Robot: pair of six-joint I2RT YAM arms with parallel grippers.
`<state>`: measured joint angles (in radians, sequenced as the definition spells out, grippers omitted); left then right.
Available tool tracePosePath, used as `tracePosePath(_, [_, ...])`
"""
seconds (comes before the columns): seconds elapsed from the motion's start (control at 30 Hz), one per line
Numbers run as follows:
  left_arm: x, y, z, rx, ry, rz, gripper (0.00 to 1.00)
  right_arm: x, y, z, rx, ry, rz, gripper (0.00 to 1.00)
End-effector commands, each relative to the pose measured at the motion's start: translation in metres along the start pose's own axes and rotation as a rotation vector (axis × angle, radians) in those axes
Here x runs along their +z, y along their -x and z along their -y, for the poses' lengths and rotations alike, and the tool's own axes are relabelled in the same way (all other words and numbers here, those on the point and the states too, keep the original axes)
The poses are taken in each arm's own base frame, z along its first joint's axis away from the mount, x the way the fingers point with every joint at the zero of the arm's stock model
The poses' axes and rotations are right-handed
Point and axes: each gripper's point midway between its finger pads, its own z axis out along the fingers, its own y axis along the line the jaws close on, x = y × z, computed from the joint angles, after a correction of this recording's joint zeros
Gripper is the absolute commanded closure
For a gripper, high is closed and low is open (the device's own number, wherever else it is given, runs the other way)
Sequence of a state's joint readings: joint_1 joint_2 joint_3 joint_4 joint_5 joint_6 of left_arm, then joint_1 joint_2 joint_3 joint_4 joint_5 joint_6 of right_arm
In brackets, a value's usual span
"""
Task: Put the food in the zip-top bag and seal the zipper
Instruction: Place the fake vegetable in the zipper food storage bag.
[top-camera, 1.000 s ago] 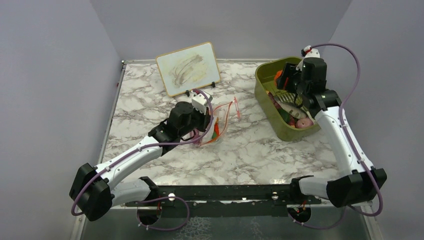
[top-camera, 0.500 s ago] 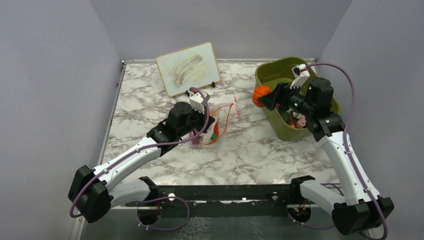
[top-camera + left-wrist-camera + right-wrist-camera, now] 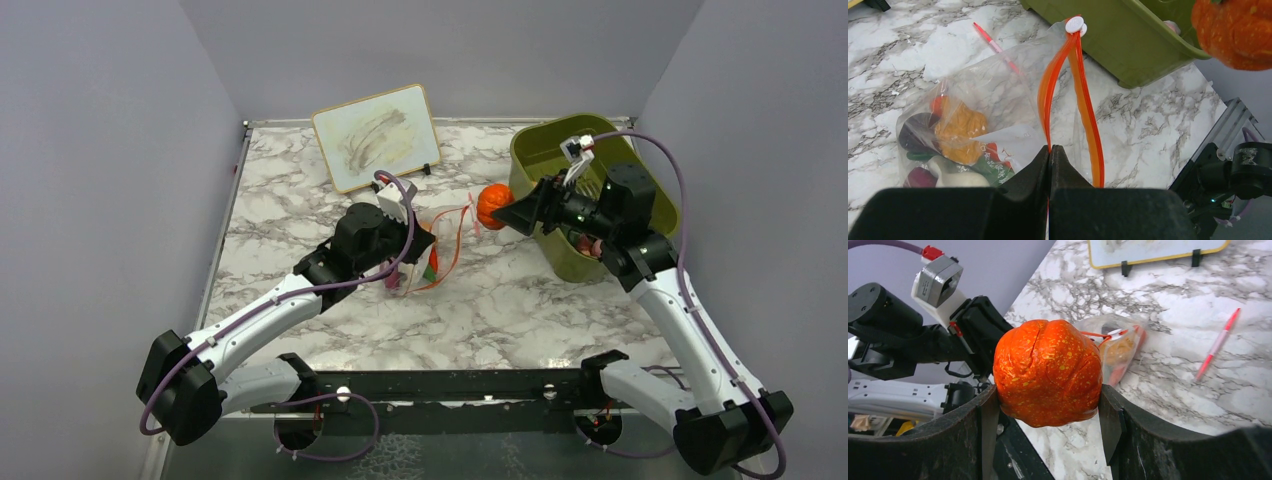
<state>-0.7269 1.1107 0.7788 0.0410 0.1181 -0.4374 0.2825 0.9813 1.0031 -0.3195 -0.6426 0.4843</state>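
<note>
Left arm: yours reaches from lower left up to frame centre, wrist angled down | left claw [image 3: 1049, 152]: fingers pressed together, pinching the zipper [image 3: 1087, 117] | right arm: elbow bent at right, forearm pointing left | right claw [image 3: 1048, 390]: fingers spread, clamping the orange ball [image 3: 1048, 365] aloft

Bare desk [image 3: 510, 300] lies between the bag [image 3: 440, 250] and the bin [image 3: 565, 262]. The left arm [image 3: 300, 295] crowds the bag's left side; a pen [image 3: 1217, 344] lies beside it.

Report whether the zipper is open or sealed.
Open: the zipper shows two orange strips bowed apart, meeting at the white slider; left gripper pinches one.
</note>
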Motion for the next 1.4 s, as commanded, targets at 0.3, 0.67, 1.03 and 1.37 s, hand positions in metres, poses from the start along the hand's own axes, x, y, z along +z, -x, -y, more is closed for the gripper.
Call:
tracePosePath(0.3, [-0.007, 0.032, 0.023, -0.03, -0.076, 0.091, 1.0, 0.044, -0.038, -0.03, 0.054, 0.113, -0.065, 0.56])
tracePosePath(0.67, [-0.015, 0.037, 0.026, -0.022, -0.079, 0.091, 1.0, 0.067, -0.071, -0.019, 0.069, 0.071, -0.127, 0.55])
tracePosePath(1.03, [-0.016, 0.04, 0.032, -0.024, -0.099, 0.08, 1.0, 0.077, -0.1, 0.006, 0.113, -0.022, -0.218, 0.51])
tracePosePath(1.37, [-0.015, 0.04, 0.031, -0.013, -0.094, 0.073, 1.0, 0.079, -0.093, 0.005, 0.101, -0.048, -0.227, 0.32])
